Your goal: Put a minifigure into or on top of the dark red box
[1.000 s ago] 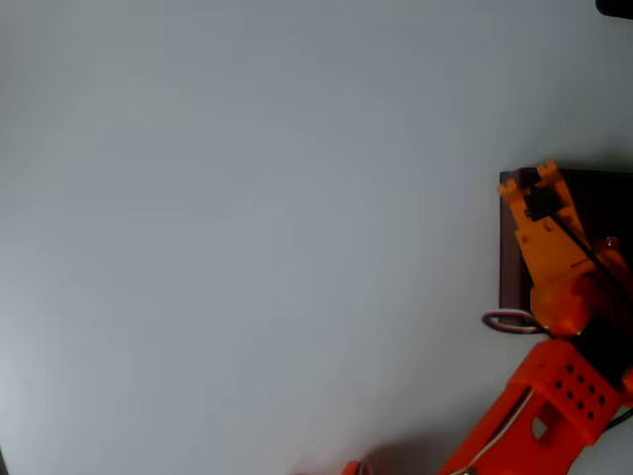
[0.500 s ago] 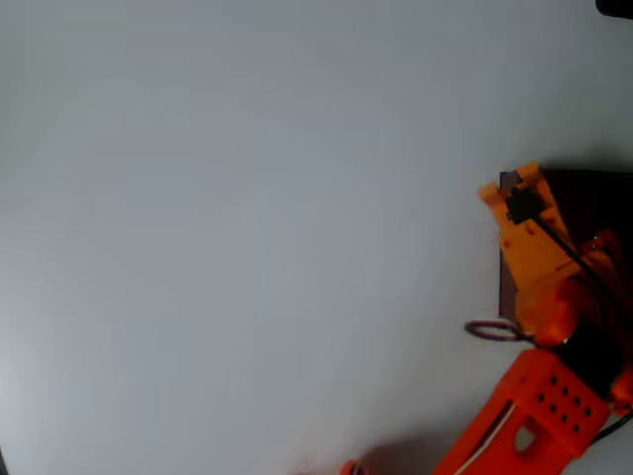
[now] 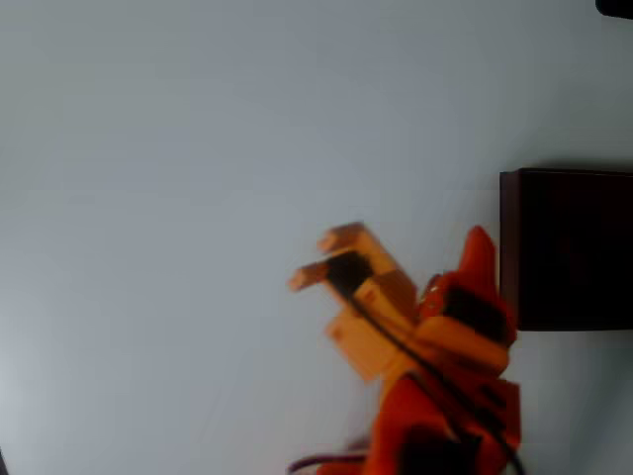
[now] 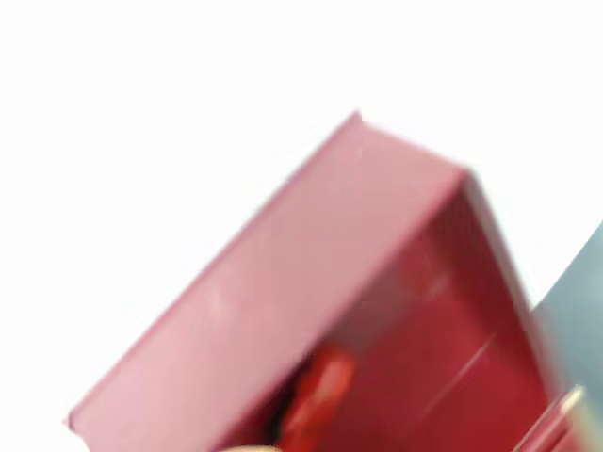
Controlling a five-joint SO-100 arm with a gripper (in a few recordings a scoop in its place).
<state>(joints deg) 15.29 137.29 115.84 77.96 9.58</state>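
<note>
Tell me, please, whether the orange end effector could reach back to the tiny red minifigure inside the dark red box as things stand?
Probably yes: the orange end effector hangs open over bare table beside the dark red box, whose top is open, and the tiny red minifigure lies uncovered inside.

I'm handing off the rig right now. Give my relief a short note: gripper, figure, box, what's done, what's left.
Gripper: open and holding nothing, out over the bare table to the left of the box in the overhead view; the picture is blurred.
Dark red box: at the right edge of the overhead view.
Minifigure: a blurred red shape inside the box against its wall, in the wrist view.
Done: figure appears to be in the box.
Left: likely nothing but parking the arm; confirm on a sharper picture.
</note>
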